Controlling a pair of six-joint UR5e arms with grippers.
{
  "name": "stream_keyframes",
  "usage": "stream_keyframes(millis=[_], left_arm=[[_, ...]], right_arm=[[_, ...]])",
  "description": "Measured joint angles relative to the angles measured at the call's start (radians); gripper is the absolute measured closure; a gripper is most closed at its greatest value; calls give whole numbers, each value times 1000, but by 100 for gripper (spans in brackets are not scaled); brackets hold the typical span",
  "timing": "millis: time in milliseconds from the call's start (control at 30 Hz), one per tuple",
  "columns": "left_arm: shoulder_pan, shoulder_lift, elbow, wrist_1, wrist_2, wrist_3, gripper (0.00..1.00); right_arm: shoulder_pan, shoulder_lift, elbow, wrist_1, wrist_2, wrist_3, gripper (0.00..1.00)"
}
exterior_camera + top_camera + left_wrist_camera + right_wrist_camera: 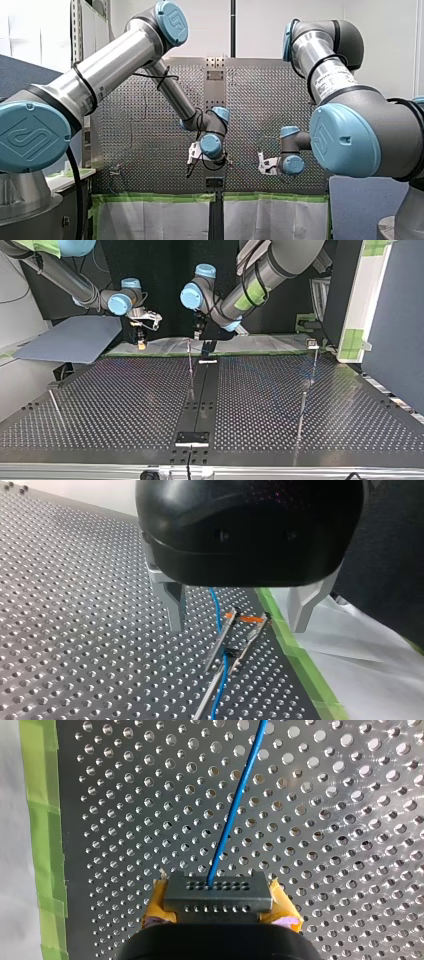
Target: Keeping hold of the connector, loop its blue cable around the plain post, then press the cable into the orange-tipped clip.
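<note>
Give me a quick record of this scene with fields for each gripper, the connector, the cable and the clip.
Right gripper: shut on the connector, yellow pads at either side
Left gripper: open, holding nothing
connector: grey, held level, cable leaving its front face
Blue cable: runs straight ahead from the connector over the perforated table
orange-tipped clip: ahead of the left gripper, the cable passing close by it
Cable seated in clip: cannot tell

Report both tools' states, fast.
Left tool: open, holding nothing.
Right tool: closed on the connector of the blue cable.
</note>
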Motion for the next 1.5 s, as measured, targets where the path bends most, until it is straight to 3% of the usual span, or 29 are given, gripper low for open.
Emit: stream_keyframes(millis=[467, 1500], left_arm=[[-20, 0, 0, -16, 13, -14, 0], [-20, 0, 0, -39, 1, -64, 0]], right_arm=[[-5, 0, 0, -1, 0, 0, 100], [2, 0, 1, 3, 0, -1, 100]])
